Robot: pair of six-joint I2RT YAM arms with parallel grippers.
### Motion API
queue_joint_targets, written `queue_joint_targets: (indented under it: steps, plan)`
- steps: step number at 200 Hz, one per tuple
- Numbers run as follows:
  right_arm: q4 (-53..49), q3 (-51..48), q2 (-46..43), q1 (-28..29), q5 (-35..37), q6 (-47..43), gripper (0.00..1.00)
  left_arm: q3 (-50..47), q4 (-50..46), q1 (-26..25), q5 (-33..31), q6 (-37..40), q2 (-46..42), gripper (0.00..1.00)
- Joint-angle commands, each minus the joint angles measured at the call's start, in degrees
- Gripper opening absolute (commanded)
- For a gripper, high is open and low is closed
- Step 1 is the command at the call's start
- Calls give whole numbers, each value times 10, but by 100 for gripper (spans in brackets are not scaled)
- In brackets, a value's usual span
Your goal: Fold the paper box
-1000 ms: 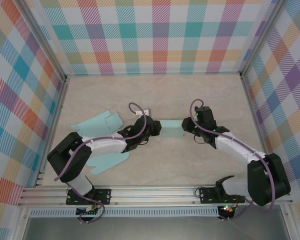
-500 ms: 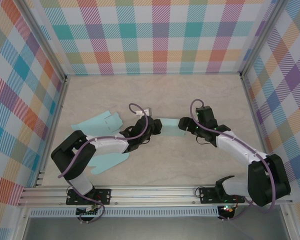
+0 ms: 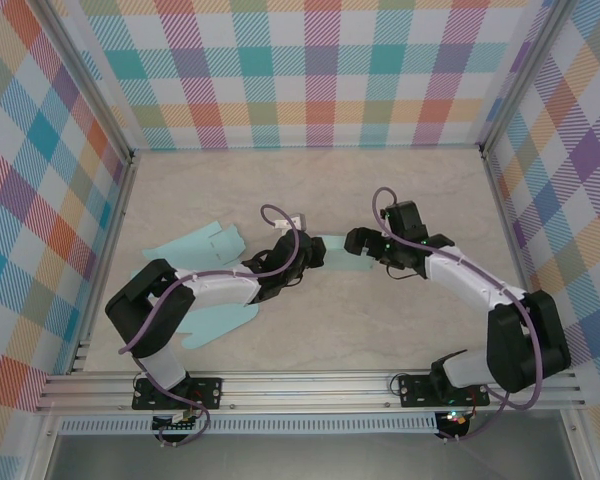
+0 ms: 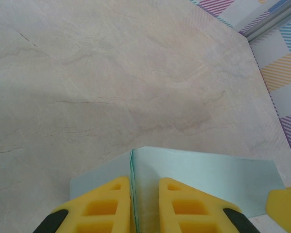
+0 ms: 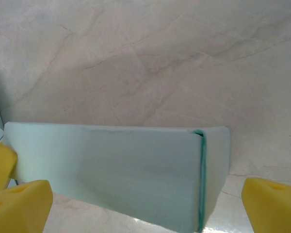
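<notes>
The right hand [image 3: 356,242] has just sprung wide open, letting go of the paper box [image 3: 338,254] (so only the left grips it now). The left hand [image 3: 310,258] stays nearly shut, pinching the box's creased edge. Both arms reach forward and inward over the table [image 3: 280,190], with the box between them.

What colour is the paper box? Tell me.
Pale mint green; the paper box shows best in the right wrist view.

A flat pale-blue paper cut-out [image 3: 190,248] lies near the table's [image 3: 380,190] left edge. A second cut-out [image 3: 223,321] lies closer to the front edge. Plaid walls [image 3: 320,70] enclose the table on three sides.
</notes>
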Motion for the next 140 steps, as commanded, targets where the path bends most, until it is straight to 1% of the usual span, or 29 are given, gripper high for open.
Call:
queue_joint_targets:
  steps: [1,52,84,95,117,127,140]
  plan:
    - [0,25,14,10,-28,-24,100,-38,-201,-10,14,4,53,10]
    - [-15,46,56,24,-14,-46,100,-35,-206,-10,14,4,55,10]
    - [-40,50,81,25,23,-42,100,-33,-217,-11,8,4,56,10]
    - [-44,47,82,25,33,-38,91,-32,-220,-10,6,4,55,9]
    - [-35,27,72,11,37,-29,63,-30,-227,-11,0,4,53,9]
    - [-24,12,62,0,26,-24,54,-29,-230,-10,-2,4,53,9]
    - [-9,-5,51,-16,8,-20,47,-29,-232,-11,-2,4,53,9]
